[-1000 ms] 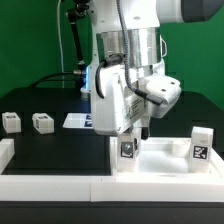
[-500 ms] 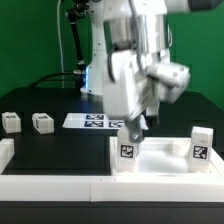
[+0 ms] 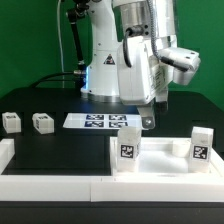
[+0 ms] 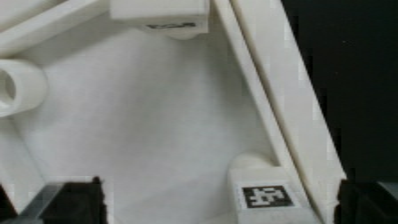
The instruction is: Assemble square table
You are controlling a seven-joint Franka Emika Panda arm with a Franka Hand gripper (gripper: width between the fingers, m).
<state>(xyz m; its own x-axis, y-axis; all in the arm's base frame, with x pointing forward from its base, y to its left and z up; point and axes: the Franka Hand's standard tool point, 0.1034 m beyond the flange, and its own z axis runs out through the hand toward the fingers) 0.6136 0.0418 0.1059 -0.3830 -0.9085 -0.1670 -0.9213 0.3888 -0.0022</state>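
The square table's white slab [image 3: 160,163] lies hollow face up at the front of the exterior view's right. Two white legs stand upright on it, one at its near-left corner [image 3: 128,149] and one at its right corner [image 3: 199,145], each showing a tag. Two more legs [image 3: 11,122] [image 3: 42,122] lie loose on the black worktop at the left. My gripper [image 3: 148,122] hangs open above and a little behind the slab, touching nothing. In the wrist view its dark fingertips [image 4: 64,202] straddle the slab's rim [image 4: 267,100] and a small tag [image 4: 267,193], well above them.
The marker board [image 3: 100,121] lies flat behind the slab, just left of my gripper. A low white wall [image 3: 50,186] edges the worktop's front and left. The robot's base and cables stand at the back, before a green backdrop.
My gripper has opened and let go of the leg at the slab's near-left corner. It has then risen and shifted toward the exterior view's right. The leg stays standing.
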